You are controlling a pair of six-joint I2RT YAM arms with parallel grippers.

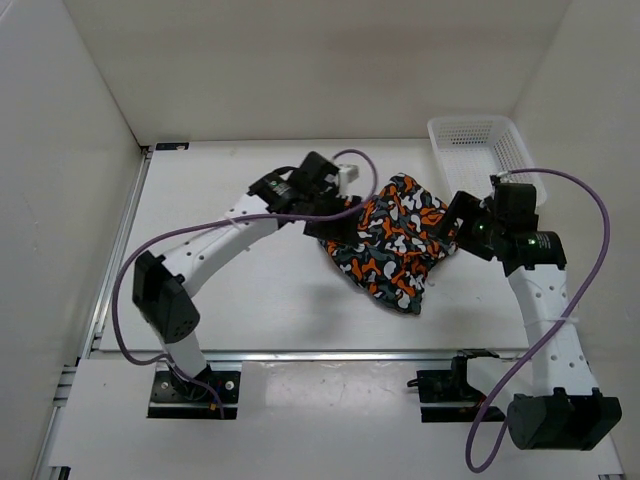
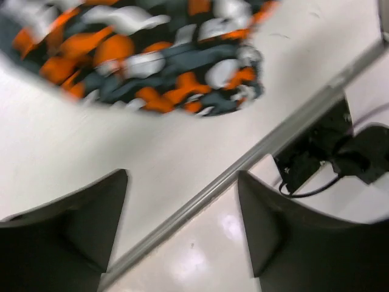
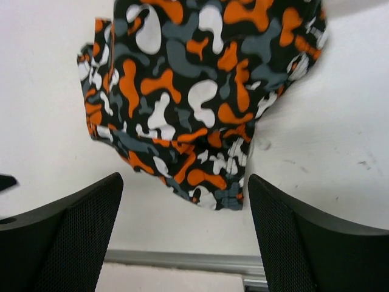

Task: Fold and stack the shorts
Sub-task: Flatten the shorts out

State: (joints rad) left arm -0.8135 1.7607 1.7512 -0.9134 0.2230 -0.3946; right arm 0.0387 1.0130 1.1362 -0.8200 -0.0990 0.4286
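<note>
shorts (image 1: 395,240) between left claw (image 2: 182,182) and right claw (image 3: 185,177)

Bright, even light fills the top view, leaving only soft shadows on the bench (image 1: 260,290). The left wrist view is blurred, the shorts (image 2: 152,61) smeared, with a glare patch low down; the right wrist view is sharp.

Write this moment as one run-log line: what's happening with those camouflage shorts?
shorts: rumpled heap on table | left gripper: open, empty | right gripper: open, empty
</note>
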